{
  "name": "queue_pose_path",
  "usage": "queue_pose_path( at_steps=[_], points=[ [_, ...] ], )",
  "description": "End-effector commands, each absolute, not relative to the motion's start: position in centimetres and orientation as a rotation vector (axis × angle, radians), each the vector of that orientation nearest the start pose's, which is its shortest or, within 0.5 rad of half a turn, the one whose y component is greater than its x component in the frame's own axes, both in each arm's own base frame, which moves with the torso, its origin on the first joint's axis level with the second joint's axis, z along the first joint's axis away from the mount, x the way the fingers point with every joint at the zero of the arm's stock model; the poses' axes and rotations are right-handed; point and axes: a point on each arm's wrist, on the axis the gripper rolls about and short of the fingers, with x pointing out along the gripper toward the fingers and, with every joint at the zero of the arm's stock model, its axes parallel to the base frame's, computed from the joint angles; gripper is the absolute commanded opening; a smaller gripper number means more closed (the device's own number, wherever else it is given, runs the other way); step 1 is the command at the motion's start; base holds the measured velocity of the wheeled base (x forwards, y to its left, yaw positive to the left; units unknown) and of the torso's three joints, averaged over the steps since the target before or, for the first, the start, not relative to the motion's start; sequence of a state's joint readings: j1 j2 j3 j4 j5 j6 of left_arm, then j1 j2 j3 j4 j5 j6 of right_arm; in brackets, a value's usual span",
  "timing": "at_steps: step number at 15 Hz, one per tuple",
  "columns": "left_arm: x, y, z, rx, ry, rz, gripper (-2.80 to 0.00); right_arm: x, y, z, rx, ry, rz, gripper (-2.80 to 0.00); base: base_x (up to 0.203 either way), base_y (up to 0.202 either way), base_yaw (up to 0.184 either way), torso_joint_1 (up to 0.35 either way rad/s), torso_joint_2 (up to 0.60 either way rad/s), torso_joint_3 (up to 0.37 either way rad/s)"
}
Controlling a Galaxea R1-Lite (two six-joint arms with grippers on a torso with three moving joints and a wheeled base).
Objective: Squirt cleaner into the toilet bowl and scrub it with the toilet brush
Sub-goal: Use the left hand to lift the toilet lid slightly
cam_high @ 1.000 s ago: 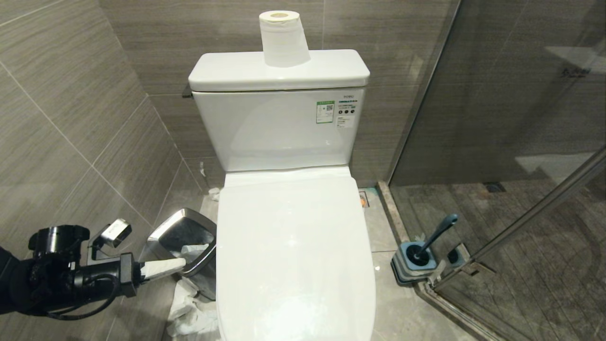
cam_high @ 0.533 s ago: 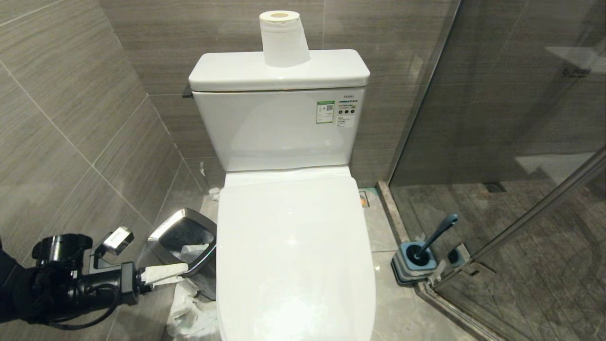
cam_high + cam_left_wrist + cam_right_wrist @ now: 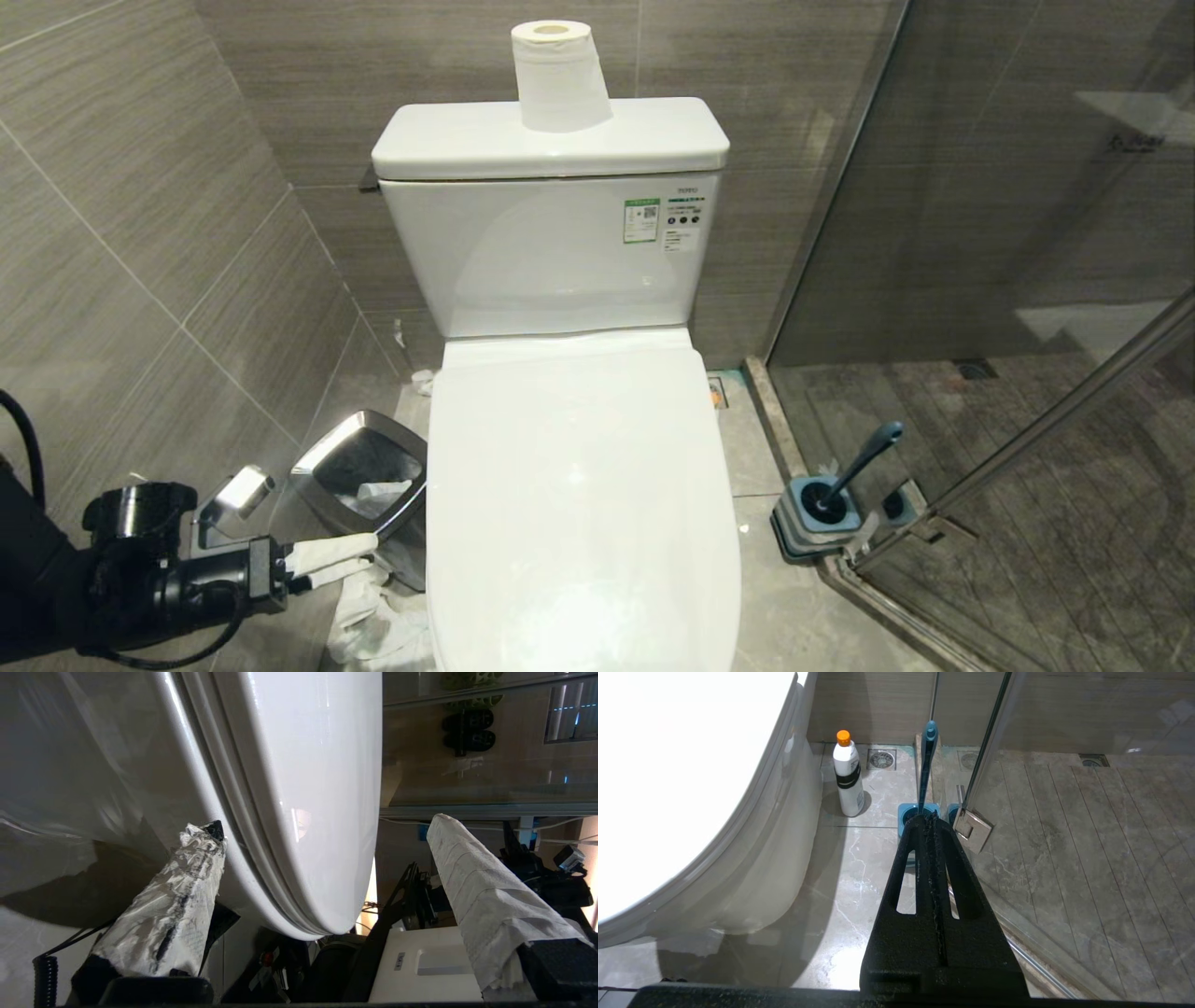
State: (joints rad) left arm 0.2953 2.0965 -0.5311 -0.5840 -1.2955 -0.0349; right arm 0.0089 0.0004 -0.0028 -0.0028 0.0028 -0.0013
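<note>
The white toilet bowl (image 3: 579, 485) has its lid down, so the basin is hidden. My left gripper (image 3: 367, 553) hangs low at the toilet's left side, open, its fingers wrapped in white paper. In the left wrist view the lid's edge (image 3: 299, 812) lies between the two spread fingers of the left gripper (image 3: 322, 826), and nothing is held. The cleaner (image 3: 847, 774), a white bottle with an orange cap, stands on the floor by the toilet's right side. The toilet brush (image 3: 864, 459) leans in its square blue holder (image 3: 817, 518). My right gripper (image 3: 927, 819) is shut and empty, short of the toilet brush (image 3: 927, 760).
A steel-rimmed bin (image 3: 359, 467) with paper inside stands left of the toilet, with crumpled paper (image 3: 373, 616) on the floor before it. A paper roll (image 3: 558, 79) sits on the tank. A glass shower door (image 3: 980, 280) and its hinge (image 3: 972, 829) close off the right.
My left gripper has gone from shut to open. It has sunk lower beside the toilet, nearer the lid's edge. The right arm and everything else have kept still.
</note>
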Motion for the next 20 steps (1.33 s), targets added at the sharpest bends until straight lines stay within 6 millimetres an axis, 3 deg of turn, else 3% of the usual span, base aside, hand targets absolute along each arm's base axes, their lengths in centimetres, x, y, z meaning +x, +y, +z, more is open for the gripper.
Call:
queue_pose_path(
  at_steps=[1, 8, 20],
  points=[
    [27.4, 6.2, -0.1, -0.77, 0.732, -0.905, 0.0, -2.3, 0.0, 7.7, -0.002, -0.004, 0.012, -2.8, 0.0, 0.0, 0.0, 0.0, 0.0, 0.0],
    [27.6, 7.7, -0.5, -0.777, 0.701, -0.858, 0.0, -2.3, 0.0, 7.7, -0.002, -0.005, 0.012, -2.8, 0.0, 0.0, 0.0, 0.0, 0.0, 0.0],
    [26.6, 8.2, -0.7, -0.806, 0.704, -0.837, 0.0, -2.3, 0.0, 7.7, -0.002, -0.005, 0.012, -2.8, 0.0, 0.0, 0.0, 0.0, 0.0, 0.0]
  ],
)
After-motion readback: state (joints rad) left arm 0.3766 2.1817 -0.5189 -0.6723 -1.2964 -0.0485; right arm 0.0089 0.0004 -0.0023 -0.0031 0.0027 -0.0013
